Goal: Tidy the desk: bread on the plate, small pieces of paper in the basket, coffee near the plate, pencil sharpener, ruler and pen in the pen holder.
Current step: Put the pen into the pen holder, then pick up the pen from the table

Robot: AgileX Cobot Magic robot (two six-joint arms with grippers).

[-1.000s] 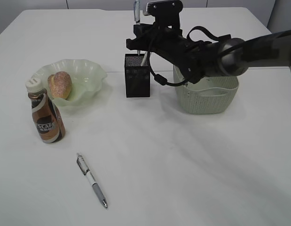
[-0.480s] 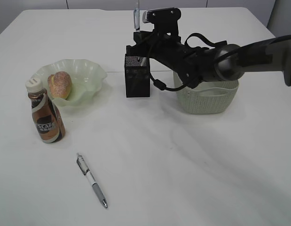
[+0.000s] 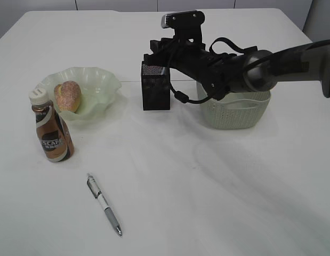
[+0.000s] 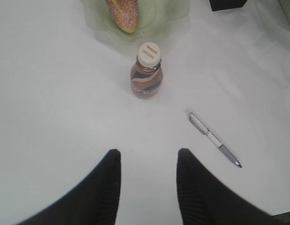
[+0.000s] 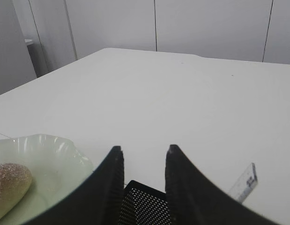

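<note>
From the exterior view, the large plain white desk (image 3: 207, 192) filled the picture, with pale wall panels beyond its far edge. Toward the left edge sat the pale green wavy-rimmed plate (image 3: 95, 85) with the golden-brown oval bread (image 3: 67, 95) in it, and the brown and silver coffee bottle with a white cap (image 3: 50, 133) stood just in front of the plate. A white and grey pen (image 3: 104, 205) lay alone nearer the front edge. The small black square pen holder (image 3: 155, 86) stood mid-desk, beside the pale sage-green perforated basket (image 3: 236, 111). The right gripper (image 3: 160, 51) hung over the pen holder's top.

In the left wrist view, the left gripper (image 4: 148, 161) hovered above bare desk, its black fingers apart and empty; the coffee, pen and bread lay beyond it.

In the right wrist view, the right gripper's fingers (image 5: 114, 174) stood parted with nothing between them, directly over the pen holder's mesh rim. The tip of the clear plastic ruler (image 5: 243, 181) showed at the lower right, clear of the fingers
</note>
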